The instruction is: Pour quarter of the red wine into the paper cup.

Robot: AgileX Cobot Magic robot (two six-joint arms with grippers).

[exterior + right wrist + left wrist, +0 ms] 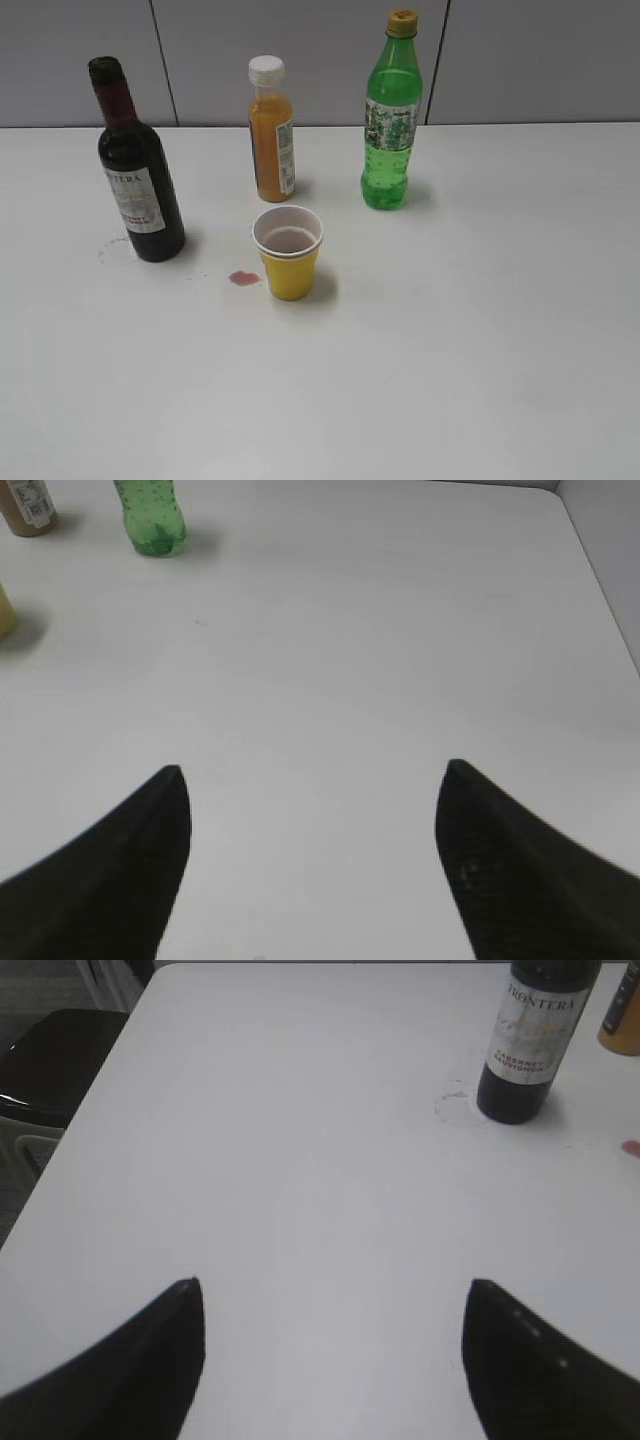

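The red wine bottle [138,180], dark glass with a white label, stands upright and uncapped at the left of the table; it also shows in the left wrist view [530,1045]. The yellow paper cup [289,254] stands in the middle with a little dark liquid inside; its edge shows in the right wrist view [5,612]. A small red spill [243,278] lies left of the cup. My left gripper [332,1290] is open and empty, well short of the bottle. My right gripper [312,775] is open and empty over bare table. Neither gripper shows in the exterior view.
An orange juice bottle [271,135] and a green soda bottle [392,120] stand behind the cup. A faint wet ring [117,250] marks the table by the wine bottle. The table's left edge [70,1130] and right edge [600,580] are in view.
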